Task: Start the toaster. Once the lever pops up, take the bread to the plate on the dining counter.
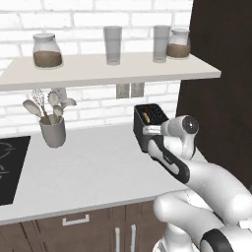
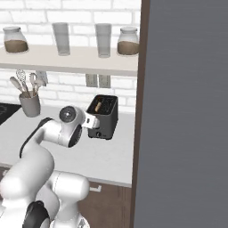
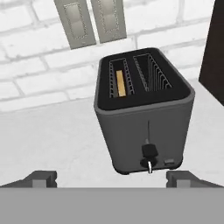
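Note:
The black toaster [image 3: 144, 122] stands on the white worktop against the brick wall, also visible in the base views [image 1: 141, 129] [image 2: 107, 120]. The bread [image 3: 120, 83] sits sunk in its left slot, only the golden crust edge showing [image 1: 146, 116] [image 2: 99, 105]. The lever [image 3: 149, 151] is at the bottom of its track on the dark grey front, just above the small knob [image 3: 148, 164]. My gripper [image 3: 111, 179] hovers just in front of the toaster's face, open, with nothing between the fingers [image 1: 153, 131] [image 2: 94, 121]. The plate and the dining counter are out of view.
A grey utensil cup [image 1: 53, 130] stands to the left on the worktop, a black cooktop [image 1: 10, 167] beyond it. A shelf [image 1: 108, 71] with jars and glasses hangs above. A tall dark cabinet [image 1: 221, 98] walls off the right. Two wall outlets [image 3: 89, 22] sit behind the toaster.

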